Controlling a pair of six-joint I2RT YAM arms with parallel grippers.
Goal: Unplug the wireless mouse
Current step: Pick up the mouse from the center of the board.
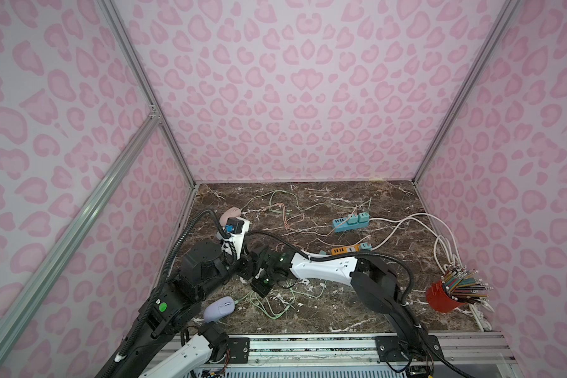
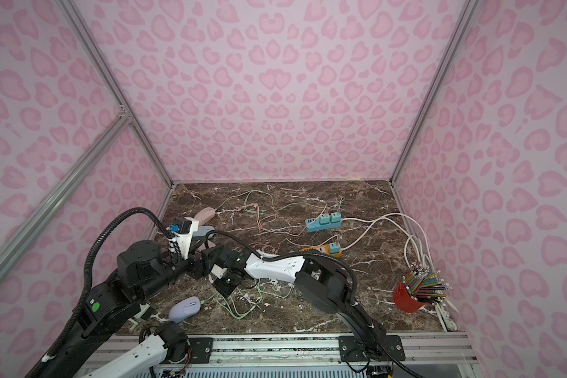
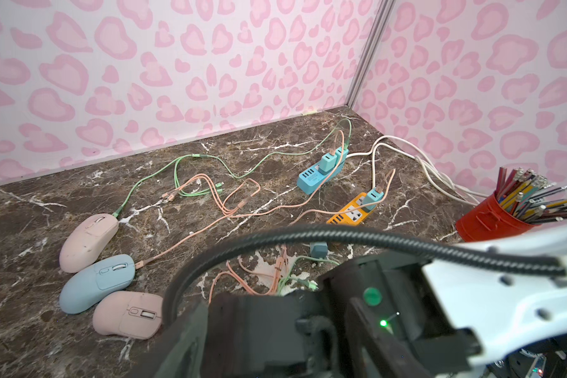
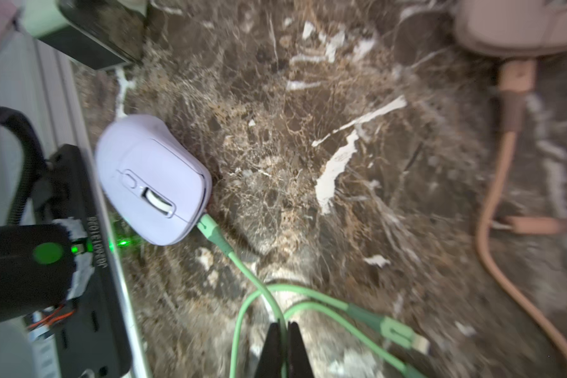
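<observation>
Holding coloured pencils [image 1: 466, 284]: red cup [image 1: 438, 299]; mouse [image 1: 219, 307] plugged.

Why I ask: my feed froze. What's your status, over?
Right gripper shut at green cable, grip unclear; left gripper open. Purple mouse plugged in. Plug unobstructed; cable loops crowd right gripper.

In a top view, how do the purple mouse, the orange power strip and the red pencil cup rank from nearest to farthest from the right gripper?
From the right gripper:
1. Purple mouse, by the front edge.
2. Orange power strip, mid-table.
3. Red pencil cup, far right side.
</observation>
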